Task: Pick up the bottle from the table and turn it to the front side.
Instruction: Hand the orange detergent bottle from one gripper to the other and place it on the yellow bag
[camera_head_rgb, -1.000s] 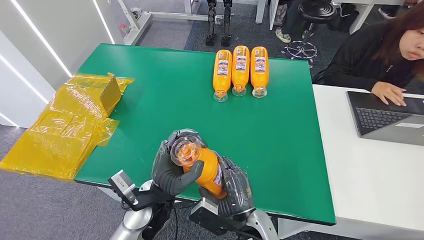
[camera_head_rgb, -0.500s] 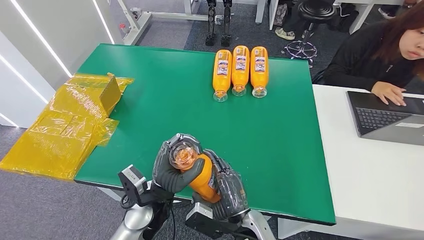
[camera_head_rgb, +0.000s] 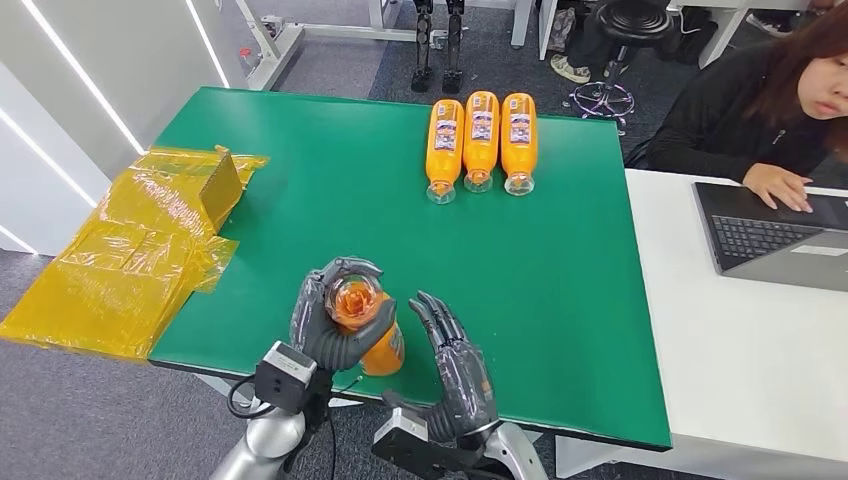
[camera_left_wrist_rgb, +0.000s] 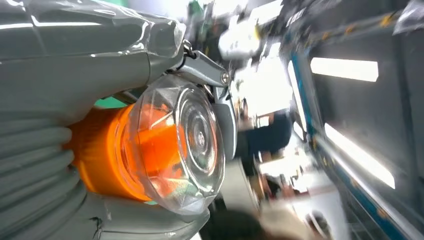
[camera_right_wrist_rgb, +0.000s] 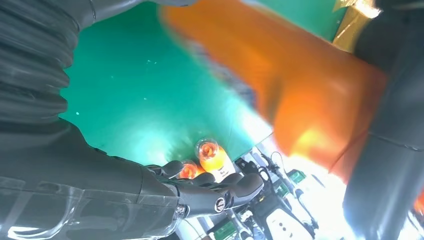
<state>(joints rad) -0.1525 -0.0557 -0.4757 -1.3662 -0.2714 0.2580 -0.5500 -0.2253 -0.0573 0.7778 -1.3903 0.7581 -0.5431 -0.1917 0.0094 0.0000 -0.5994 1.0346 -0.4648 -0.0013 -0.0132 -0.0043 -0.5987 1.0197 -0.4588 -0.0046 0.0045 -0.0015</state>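
Orange detergent bottle (camera_head_rgb: 362, 320) sits in the left hand (camera_head_rgb: 335, 325), fingers wrapped around its neck end above the near edge of the green table (camera_head_rgb: 300, 200), while the right hand (camera_head_rgb: 455, 370) is spread beside it, holding nothing. The turning step looks underway, and next (my guess) the right hand should re-grip so the label faces front. Its clear faceted cap (camera_left_wrist_rgb: 187, 140) points at the camera; the label is unreadable.

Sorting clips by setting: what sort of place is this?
Probably an office or lab test space: a person works at a laptop on a white desk, beside a green table and a rolling stool.
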